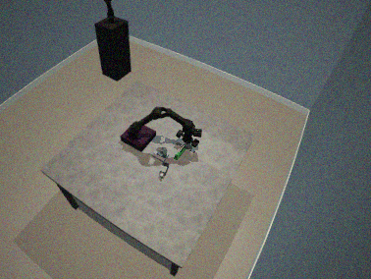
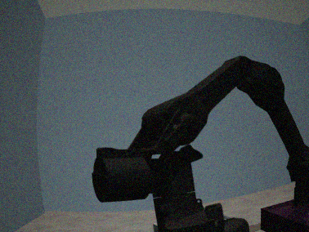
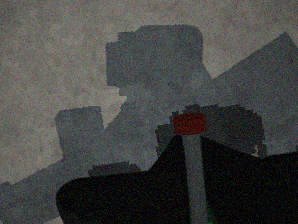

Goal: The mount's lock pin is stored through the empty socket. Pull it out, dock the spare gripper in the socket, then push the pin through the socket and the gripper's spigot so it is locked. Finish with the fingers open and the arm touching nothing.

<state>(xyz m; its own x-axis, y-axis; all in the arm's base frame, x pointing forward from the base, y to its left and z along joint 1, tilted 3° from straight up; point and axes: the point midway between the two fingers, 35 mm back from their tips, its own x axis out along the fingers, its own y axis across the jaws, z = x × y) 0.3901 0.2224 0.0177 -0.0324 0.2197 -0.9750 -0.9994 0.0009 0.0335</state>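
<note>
My gripper (image 1: 190, 143) (image 3: 184, 141) is over the table beside the green part. In the wrist view it is shut on the lock pin (image 3: 190, 124), whose red head and grey shaft show between the dark fingers. A green part (image 1: 180, 153) lies just left of and below the gripper in the top view. A small grey piece (image 1: 162, 152) stands left of it, and another small grey piece (image 1: 162, 174) lies nearer the front. Which is the mount and which the spare gripper is too small to tell. The fingertips are below the frame in the exterior view.
The arm rises from a purple base block (image 1: 138, 138) (image 2: 279, 218) on the mottled grey table (image 1: 123, 192). The arm's shadow falls across the table in the wrist view. A tall black pedestal (image 1: 114, 51) stands beyond the table's far edge.
</note>
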